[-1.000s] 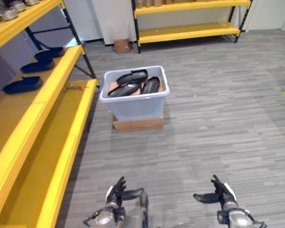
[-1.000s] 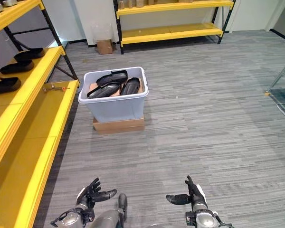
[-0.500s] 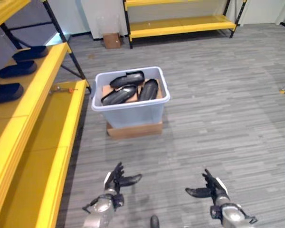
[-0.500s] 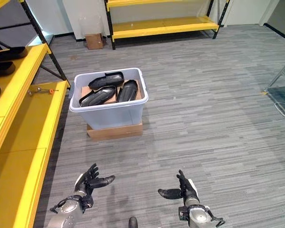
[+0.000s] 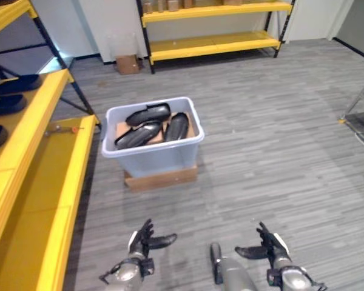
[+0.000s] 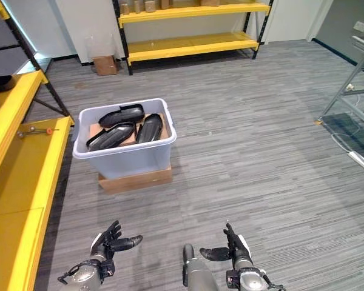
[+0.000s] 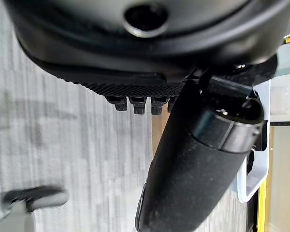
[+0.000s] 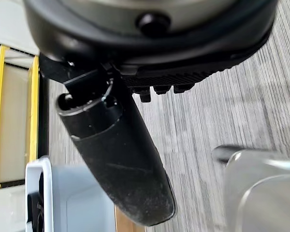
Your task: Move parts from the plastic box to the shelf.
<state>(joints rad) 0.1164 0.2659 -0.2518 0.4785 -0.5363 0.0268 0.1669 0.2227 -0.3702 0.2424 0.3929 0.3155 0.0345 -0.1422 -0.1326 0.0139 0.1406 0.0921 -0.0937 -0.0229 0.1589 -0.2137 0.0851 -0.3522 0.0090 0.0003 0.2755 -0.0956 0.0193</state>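
Both hands hang empty over the floor, left hand (image 5: 141, 244) and right hand (image 5: 268, 248) with fingers spread. The box (image 5: 152, 140) of black parts (image 5: 139, 134) sits well ahead of them; the shelf (image 5: 31, 176) runs beside the left hand.

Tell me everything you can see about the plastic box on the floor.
The plastic box is a pale, blue-grey, slightly translucent tub with a rolled rim and no lid. It stands upright on a flat brown cardboard piece on the grey plank floor, beside the end of the yellow shelf. Inside lie three long, black, glossy parts, piled at angles over something brown. Neither robot hand touches it: the left robot hand and the right robot hand are open, well short of it.
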